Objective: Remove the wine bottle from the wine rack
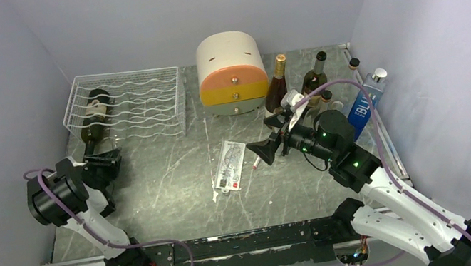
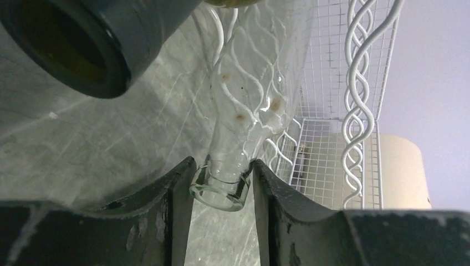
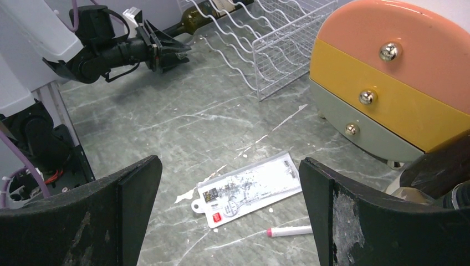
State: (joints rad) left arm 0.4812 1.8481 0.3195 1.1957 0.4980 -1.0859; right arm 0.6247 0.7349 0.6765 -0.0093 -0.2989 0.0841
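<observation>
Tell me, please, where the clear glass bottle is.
Left wrist view: the clear glass bottle lies in the far-left wine rack beside the dark bottle, its mouth between the left hand's closing jaws.

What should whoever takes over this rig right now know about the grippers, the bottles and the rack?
Left gripper: jaws closing on the mouth of a clear glass bottle, which lies in the wine rack near the dark bottle.
Right gripper: jaws open and empty, hovering over the table's middle.
Done: the grasp looks nearly made.
Left: draw the clear bottle out. Its body is still inside the rack.
</observation>
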